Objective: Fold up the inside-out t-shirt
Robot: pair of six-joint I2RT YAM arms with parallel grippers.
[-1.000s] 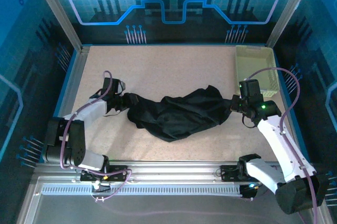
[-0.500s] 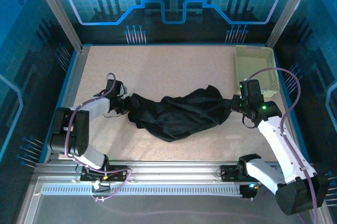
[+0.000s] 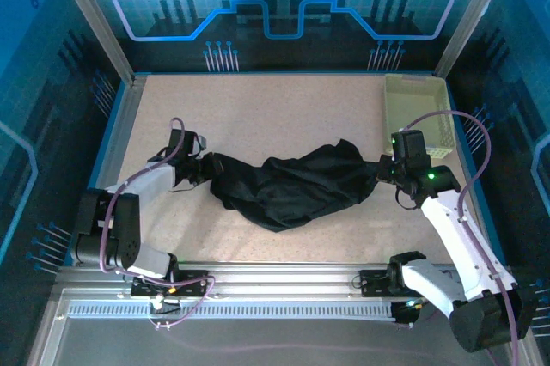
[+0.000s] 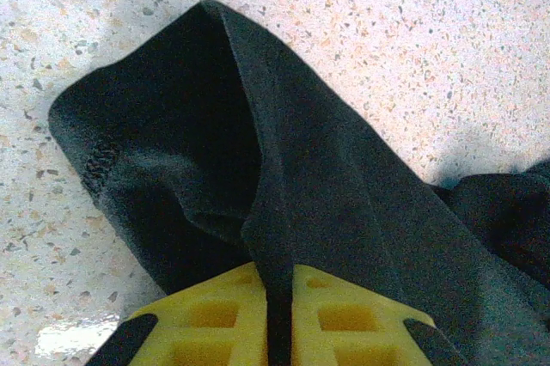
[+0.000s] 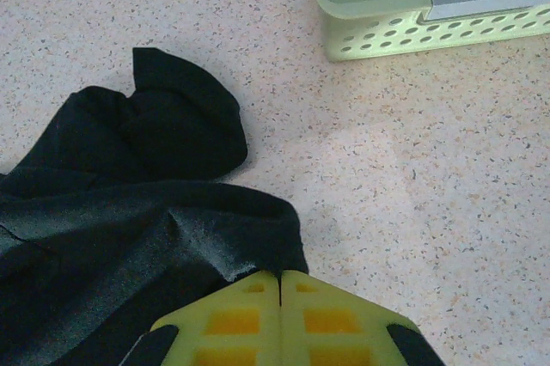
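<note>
**Both ends pinched, shirt slung between us**

We have the inside-out t-shirt (image 3: 292, 186) bunched in a dark, crumpled band across the middle of the table (image 3: 258, 108). Our left gripper (image 4: 277, 273) is clamped on a fold just beside a stitched hem. Our right gripper (image 5: 280, 278) is closed tight on the opposite edge. This looks like light, limp cloth. We expect it to sag, drape and slip rather than hold a shape, so hems and corners look like our best holds. There is generous open room toward the far side and the left. On the right, the basket (image 3: 415, 80) sits near our right arm, so we should spread with care there.
</note>
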